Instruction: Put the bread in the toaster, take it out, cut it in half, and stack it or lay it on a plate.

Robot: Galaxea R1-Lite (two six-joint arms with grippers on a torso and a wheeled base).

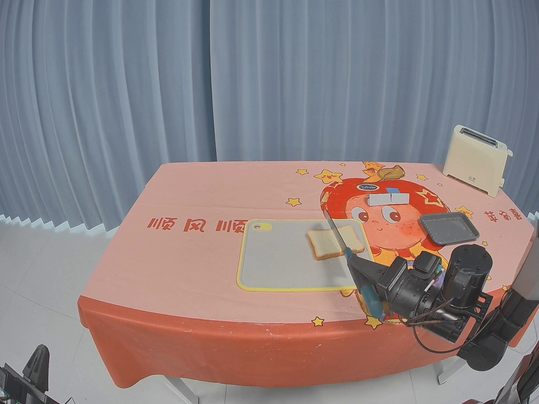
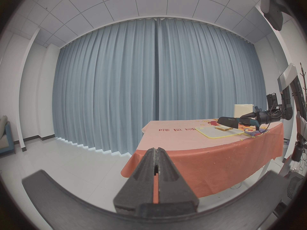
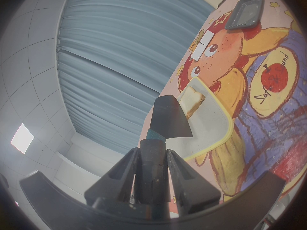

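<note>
A toasted bread slice [image 1: 334, 242] lies on the right part of the grey, yellow-rimmed cutting board [image 1: 275, 259]. My right gripper [image 1: 368, 279] is shut on the blue handle of a knife [image 1: 339, 235], whose blade slants across the slice. In the right wrist view the knife [image 3: 169, 117] rises from my right gripper [image 3: 153, 170] in front of the bread [image 3: 192, 100]. The cream toaster [image 1: 476, 160] stands at the table's far right corner, and a dark grey plate [image 1: 448, 228] lies between it and the board. My left gripper [image 2: 155, 179] is shut on nothing, low beside the table and well off its left side.
The table wears an orange cartoon-print cloth [image 1: 202, 242]; a white tag [image 1: 388, 198] lies behind the board. Blue curtains hang behind the table. The cloth's left half has red printed characters.
</note>
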